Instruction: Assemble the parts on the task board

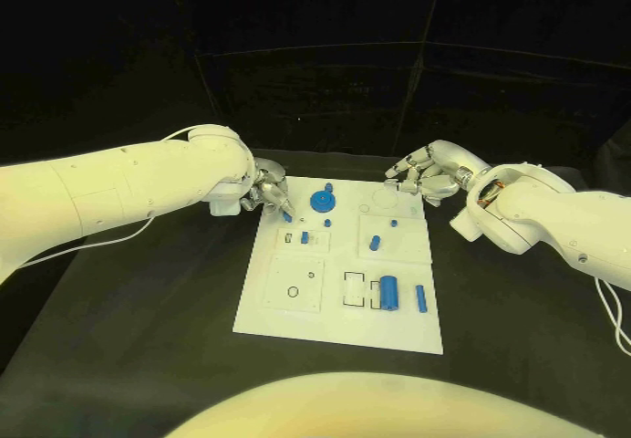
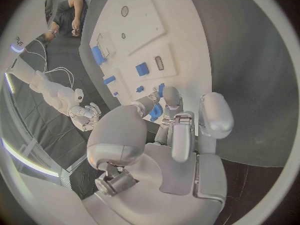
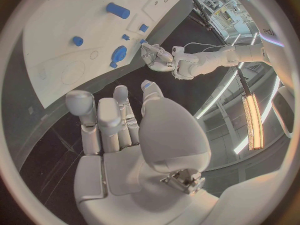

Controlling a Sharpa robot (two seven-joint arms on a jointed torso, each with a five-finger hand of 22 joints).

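The left hand [image 1: 270, 194] sits over the far left corner of the task board [image 1: 395, 319]. It pinches a small blue part [image 2: 156, 111] between its fingertips. The part looks hard, light and a bit slippery, so a pinch at its sides seems best.

On the board, shallow slots hold other pieces. A round blue disc [image 1: 324, 200] sits near the far edge. A blue cylinder [image 1: 392, 292] lies in a slot near the front, with a thin blue bar [image 1: 421, 298] just beside it.

The right hand [image 1: 428, 173] hovers at the far right corner, fingers loosely apart, holding nothing.
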